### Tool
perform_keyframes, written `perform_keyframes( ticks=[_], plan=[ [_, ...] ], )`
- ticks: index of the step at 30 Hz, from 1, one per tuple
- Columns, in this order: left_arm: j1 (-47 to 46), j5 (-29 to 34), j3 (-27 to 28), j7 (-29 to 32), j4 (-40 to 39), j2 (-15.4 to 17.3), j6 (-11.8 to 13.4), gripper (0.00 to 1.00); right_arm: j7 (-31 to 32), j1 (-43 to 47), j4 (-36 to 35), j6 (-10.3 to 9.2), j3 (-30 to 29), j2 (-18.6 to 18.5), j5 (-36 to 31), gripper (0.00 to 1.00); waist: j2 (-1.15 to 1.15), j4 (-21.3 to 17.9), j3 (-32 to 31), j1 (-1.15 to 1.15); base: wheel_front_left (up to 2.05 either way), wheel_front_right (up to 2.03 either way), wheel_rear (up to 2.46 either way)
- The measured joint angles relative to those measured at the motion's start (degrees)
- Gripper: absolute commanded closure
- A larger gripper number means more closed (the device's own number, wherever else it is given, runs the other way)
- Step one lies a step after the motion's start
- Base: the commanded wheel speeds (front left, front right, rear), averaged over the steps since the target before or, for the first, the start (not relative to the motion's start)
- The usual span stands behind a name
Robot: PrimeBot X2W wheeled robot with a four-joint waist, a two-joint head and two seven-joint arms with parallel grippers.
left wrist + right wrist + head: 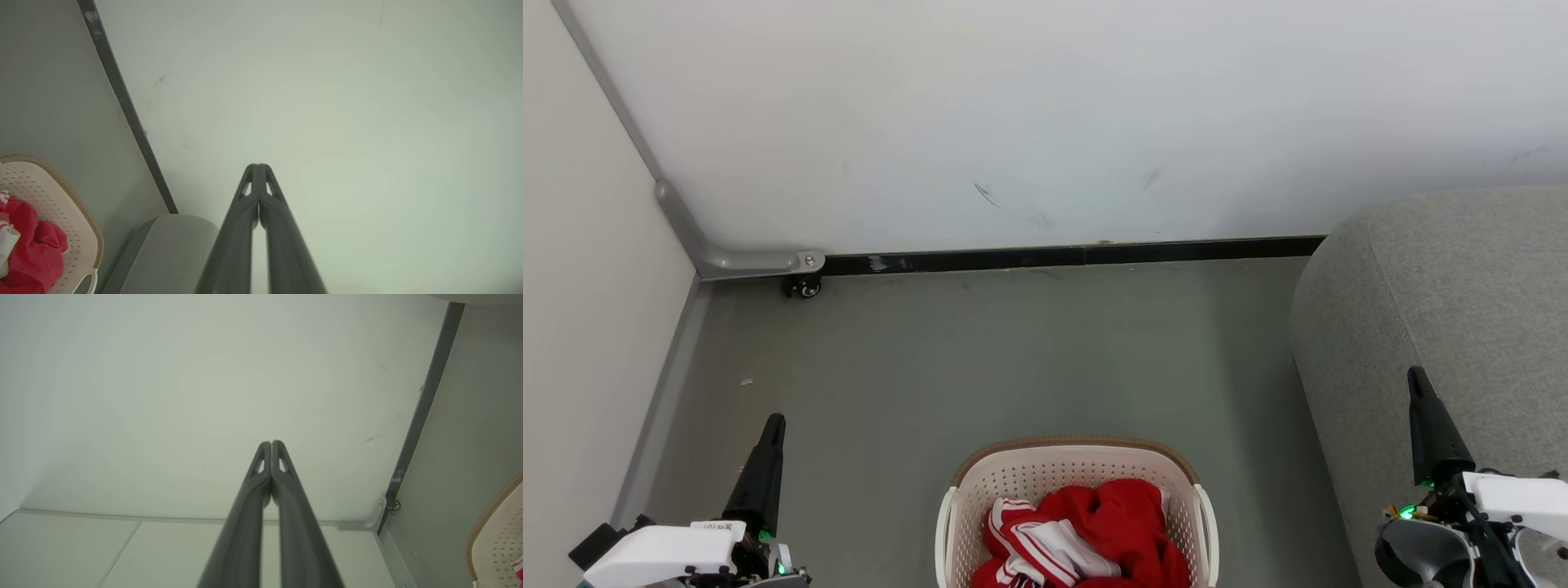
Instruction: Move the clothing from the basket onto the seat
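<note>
Pincers first: left pincer (773, 429) and right pincer (1419, 384) are both fully closed, fingers (241, 228) pressed together to a point, w/ nothing held. They hang low at each side, tips toward the wall (1054, 122), well apart from the basket (1074, 443), which stands on the floor (1013, 351) between them. Clothes (1111, 523) lie inside the basket, a crumpled red heap w/ white panels and striped trim. None is on the seat (1445, 310) yet. Seat is near the basket's right side.

Handling, my guess: the jerseys are light and soft, so they will sag long when lifted, and one piece may drag another w/ it. Sport fabric is maybe a bit slippery, so pinch a thick fold, e.g. the raised red bump at top of the heap, not a thin edge. Not fragile.

Materials: basket is hard cream plastic, oval, many small holes, brown rim band and loop handles (1207, 523), where trim could catch. Seat is grey woven fabric, big, w/ rounded corners, and looks soft. Floor is smooth grey-green. Wall is plain white w/ dark skirting (1078, 255).
</note>
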Motion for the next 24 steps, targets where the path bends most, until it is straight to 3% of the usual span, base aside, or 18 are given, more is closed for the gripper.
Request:
perform_keyframes(
  ticks=[3,4,10,24],
  plan=[
    [0.0,0.0,0.0,0.0,0.0,0.0,0.0,1.00,0.0,0.0,0.0,0.00,0.0,0.0,0.0,1.00,0.00,0.0,0.0,0.00,0.00,0.00,0.00],
    [0.2,0.0,0.0,0.0,0.5,-0.2,0.0,0.00,0.0,0.2,0.4,-0.01,0.1,0.1,0.0,0.00,0.00,0.0,0.0,0.00,0.00,0.00,0.00],
    [3.1,0.0,-0.4,0.0,3.9,-1.3,0.0,0.00,0.0,3.9,3.7,-0.20,0.5,1.2,0.0,0.00,0.00,0.0,0.0,0.00,0.00,0.00,0.00],
    [3.3,1.9,-2.4,-2.9,2.5,-1.2,0.0,0.00,-2.1,3.8,2.5,-0.18,2.7,1.3,-1.8,0.00,0.00,0.0,-0.1,0.01,0.00,0.00,0.00]
  ],
)
